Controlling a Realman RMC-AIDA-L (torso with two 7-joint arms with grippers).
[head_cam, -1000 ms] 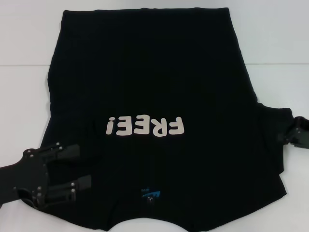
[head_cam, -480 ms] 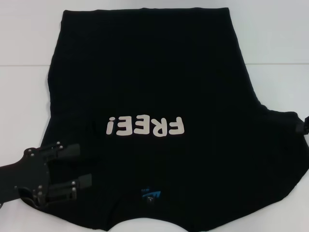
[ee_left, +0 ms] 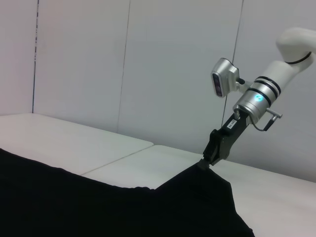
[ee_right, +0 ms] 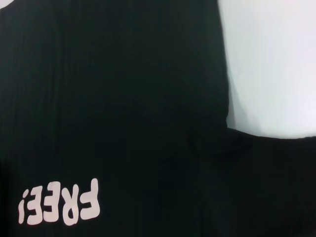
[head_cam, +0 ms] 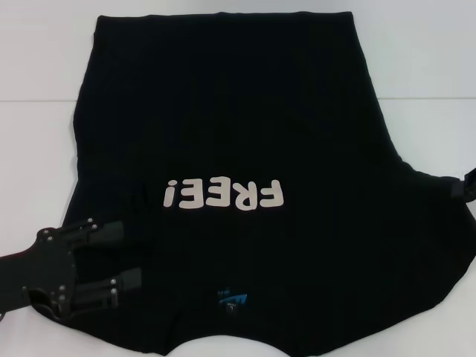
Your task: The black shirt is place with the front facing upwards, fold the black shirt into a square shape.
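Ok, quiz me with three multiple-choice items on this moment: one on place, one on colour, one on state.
1. Where is the left gripper?
A. over the shirt's sleeve area on the robot's left
B. at the far hem
C. off the table

2. What colour is the lettering on the black shirt?
A. cream
B. red
C. green

3. What is the right gripper doing?
A. hanging free
B. pinching the shirt's sleeve
C. resting open on the table

Answers: 1 A, head view shows it there; 2 A, cream "FREE!"; 3 B, the left wrist view shows cloth drawn to a peak.
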